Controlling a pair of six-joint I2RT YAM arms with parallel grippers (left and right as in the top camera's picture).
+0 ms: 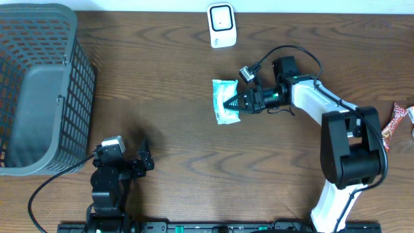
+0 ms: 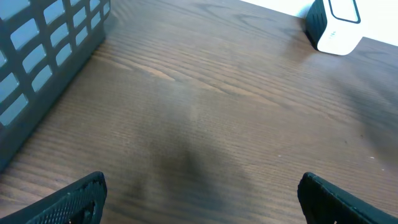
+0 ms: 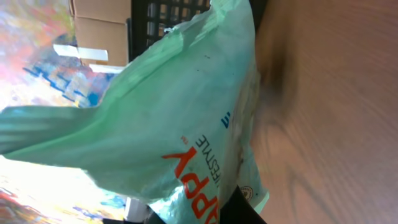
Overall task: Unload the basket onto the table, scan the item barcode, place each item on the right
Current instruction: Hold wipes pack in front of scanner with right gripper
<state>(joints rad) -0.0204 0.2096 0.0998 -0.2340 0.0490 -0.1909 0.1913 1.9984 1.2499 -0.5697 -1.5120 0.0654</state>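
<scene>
**A:** What's the surface?

**B:** A dark wood-grain table (image 1: pixel 168 77) with a strip of pale wall along its far edge. In the right wrist view, cardboard boxes (image 3: pixel 99 25) are stacked in the room behind.

**A:** And the item?

**B:** A pale green packet (image 1: pixel 221 90) is held over mid-table, nearer than the white barcode scanner (image 1: pixel 221 24) at the far edge and apart from it. The right gripper (image 1: pixel 228 103) is clamped on the packet's right side, its jaws nearly together. Close up, the packet fills the wrist view, with red and blue lettering on it. It is lifted off the wood.

**A:** The other arm?

**B:** The left gripper (image 2: pixel 202 208) is at the near-left over bare wood, its jaws spread wide and holding nothing.

**A:** What's around the edges?

**B:** A grey lattice basket (image 1: pixel 77 71) takes up the far-left corner. A snack wrapper (image 1: pixel 393 123) lies at the right edge. Between the basket and the packet there is open wood.
</scene>
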